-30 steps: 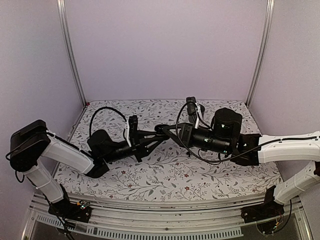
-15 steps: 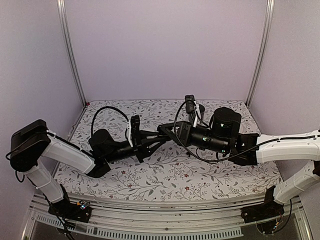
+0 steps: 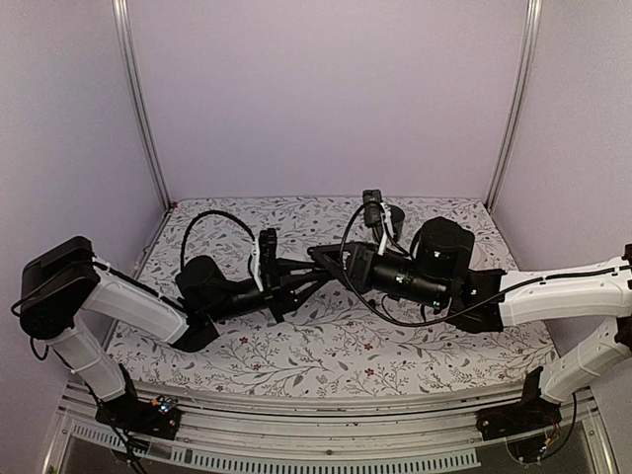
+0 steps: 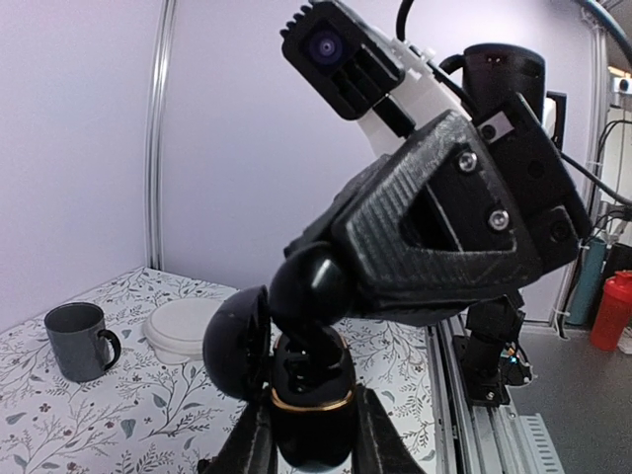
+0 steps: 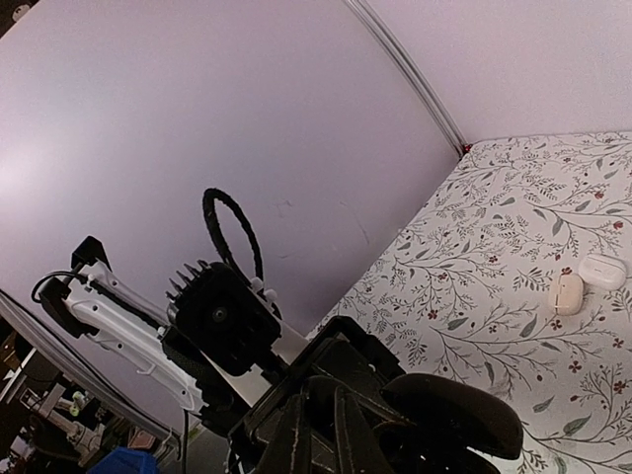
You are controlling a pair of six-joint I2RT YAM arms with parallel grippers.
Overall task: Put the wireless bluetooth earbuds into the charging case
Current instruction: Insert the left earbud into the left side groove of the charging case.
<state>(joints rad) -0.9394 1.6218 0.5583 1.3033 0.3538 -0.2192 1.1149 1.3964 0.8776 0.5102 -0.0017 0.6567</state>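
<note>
In the left wrist view, my left gripper (image 4: 314, 446) is shut on a black charging case (image 4: 312, 415) with a gold rim. It holds the case upright, with the lid (image 4: 237, 341) swung open to the left. From above, my right gripper (image 4: 331, 286) comes down onto the case with a glossy black earbud (image 4: 308, 284); the stem points into the case's socket. In the right wrist view the right gripper's fingers (image 5: 296, 434) stand almost together, and what they hold is hidden. In the top view the two grippers meet in mid-air above the table's middle (image 3: 321, 261).
A dark grey mug (image 4: 79, 341) and a white lidded round tub (image 4: 183, 331) stand on the floral table cloth (image 4: 59, 420). Two small white cases (image 5: 566, 293) (image 5: 601, 271) lie on the cloth. A red bottle (image 4: 612, 311) stands beyond the table's rail.
The right arm has crept a little to the left, closing in on the left gripper. The left gripper has hardly moved and keeps its hold on the case.
</note>
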